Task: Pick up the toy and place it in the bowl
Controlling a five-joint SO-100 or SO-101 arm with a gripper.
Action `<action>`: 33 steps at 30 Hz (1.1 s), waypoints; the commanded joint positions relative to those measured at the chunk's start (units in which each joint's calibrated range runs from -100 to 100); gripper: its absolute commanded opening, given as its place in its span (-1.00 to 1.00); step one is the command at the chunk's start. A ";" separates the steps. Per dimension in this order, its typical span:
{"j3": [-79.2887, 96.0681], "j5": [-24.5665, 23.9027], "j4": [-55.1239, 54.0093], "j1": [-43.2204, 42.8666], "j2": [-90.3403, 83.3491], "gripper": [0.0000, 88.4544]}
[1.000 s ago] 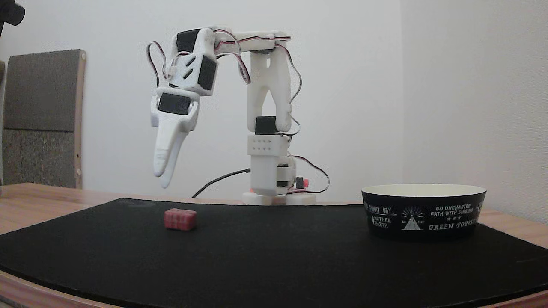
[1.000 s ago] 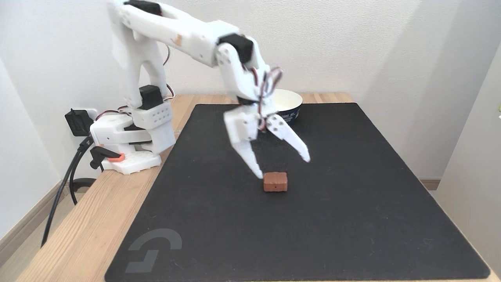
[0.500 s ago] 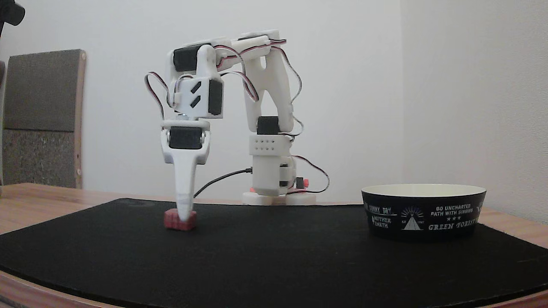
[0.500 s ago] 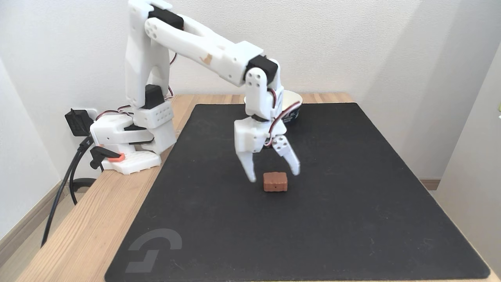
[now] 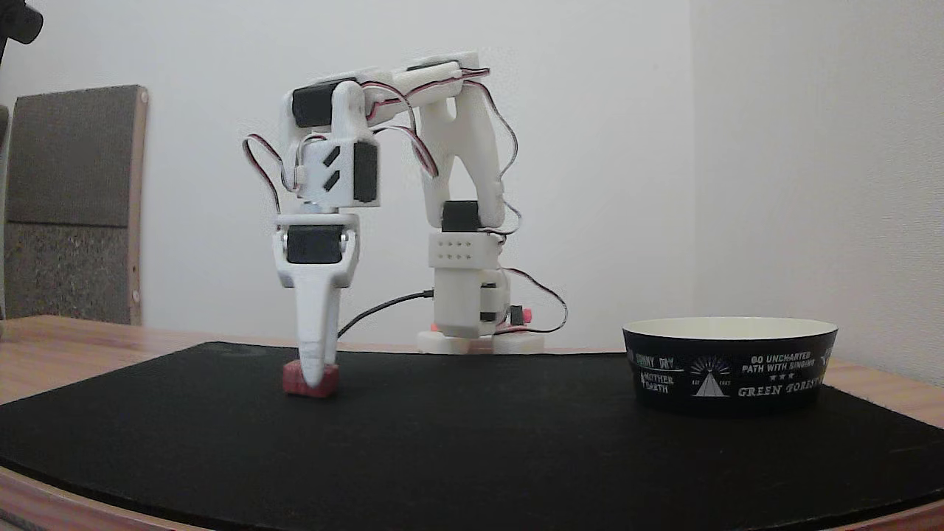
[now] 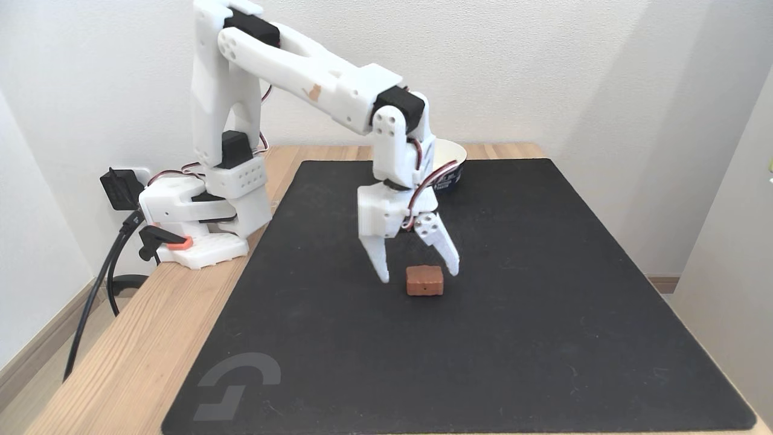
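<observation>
Fingers (image 6: 380,266) spread apart, the toy between them but not yet gripped: the gripper (image 6: 418,273) hangs tips-down over the toy (image 6: 424,281), one tip at the toy's 9 o'clock side and the other at about 3 o'clock in the raised fixed view. Contact with the toy cannot be confirmed there; both tips look just beside it.

In the low fixed view the gripper (image 5: 313,377) overlaps the toy (image 5: 310,380), tip at the level of the block's lower half, so the jaws bracket it in height.

Toy lies flat on the black mat (image 6: 543,338), long axis running 9-to-3 in the raised view (the fingers appear to straddle that long axis, a wide bite).

Bowl (image 6: 450,163) sits at the mat's far edge, roughly 12 o'clock from the toy, partly behind the arm (image 6: 326,90); in the low view the bowl (image 5: 730,365) stands well apart at 3 o'clock.

Judgement: closing is next. Mat between toy and bowl is bare; only the bowl's rim needs clearing.
</observation>
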 commanded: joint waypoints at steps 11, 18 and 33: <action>-1.37 -0.04 -3.64 0.29 -0.19 -0.74; -1.28 -0.04 -4.49 0.38 -0.10 -0.76; 1.34 -12.15 -1.86 -19.61 -26.20 -0.76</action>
